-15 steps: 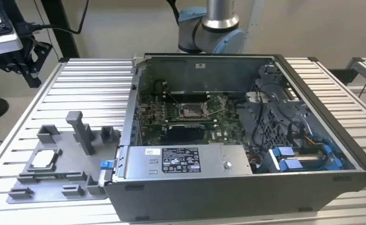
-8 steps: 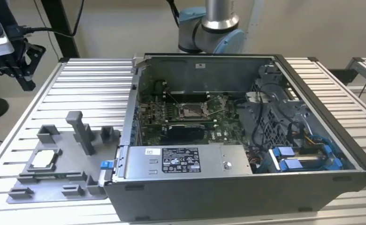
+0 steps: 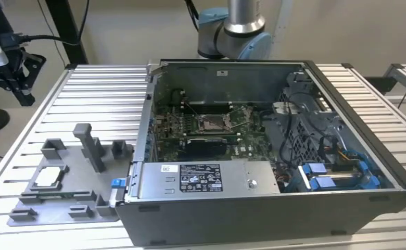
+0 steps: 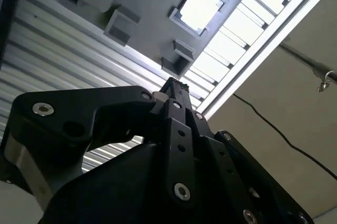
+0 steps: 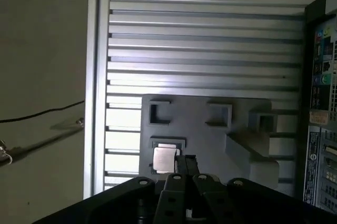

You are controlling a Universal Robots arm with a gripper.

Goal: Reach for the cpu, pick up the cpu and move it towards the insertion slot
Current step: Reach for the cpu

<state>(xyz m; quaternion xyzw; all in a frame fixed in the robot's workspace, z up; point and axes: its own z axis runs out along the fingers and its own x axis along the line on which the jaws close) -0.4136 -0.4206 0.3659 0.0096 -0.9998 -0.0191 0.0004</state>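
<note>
Gripper (image 5: 185, 160) fingers look pinched together, holding nothing, near cpu (image 5: 163, 159) on grey fixture plate (image 5: 210, 145); slatted alu. table (image 5: 200, 40), beige floor (image 5: 42, 50) w/ cable (image 5: 42, 112).

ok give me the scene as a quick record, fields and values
cpu: lying flat in a frame on the grey plate, not gripped
slot: on the green board inside the open case
gripper: above the plate, nearest the cpu
plate position: on the exterior view's left of the case
table: slatted metal, carries the plate and the case
</note>
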